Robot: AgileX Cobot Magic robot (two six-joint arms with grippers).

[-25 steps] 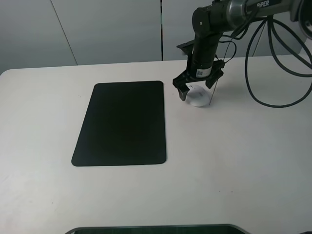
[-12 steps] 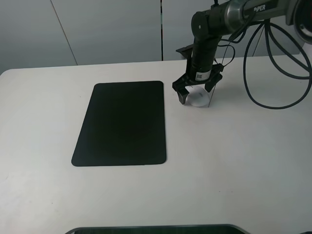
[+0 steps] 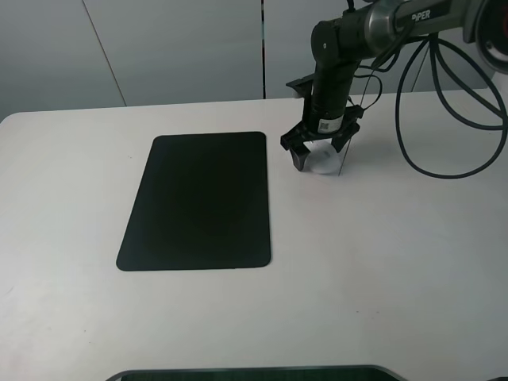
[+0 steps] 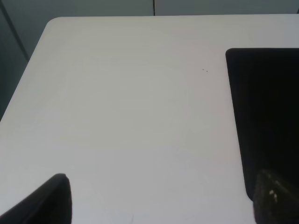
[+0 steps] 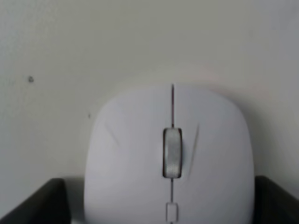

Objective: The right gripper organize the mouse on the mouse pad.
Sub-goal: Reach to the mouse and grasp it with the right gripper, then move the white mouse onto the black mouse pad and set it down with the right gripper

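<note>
Right gripper low over table, pointing down, fingers spread, one each side of mouse. Cannot tell whether fingers touch mouse. Mouse flat on bare table, off pad, just right of pad's far right corner, small gap between them. Wrist view: white shell, grey wheel centred between fingers. Pad lies flat, nothing on it. Left gripper above table near pad's left edge, fingers spread, holding nothing.
</note>
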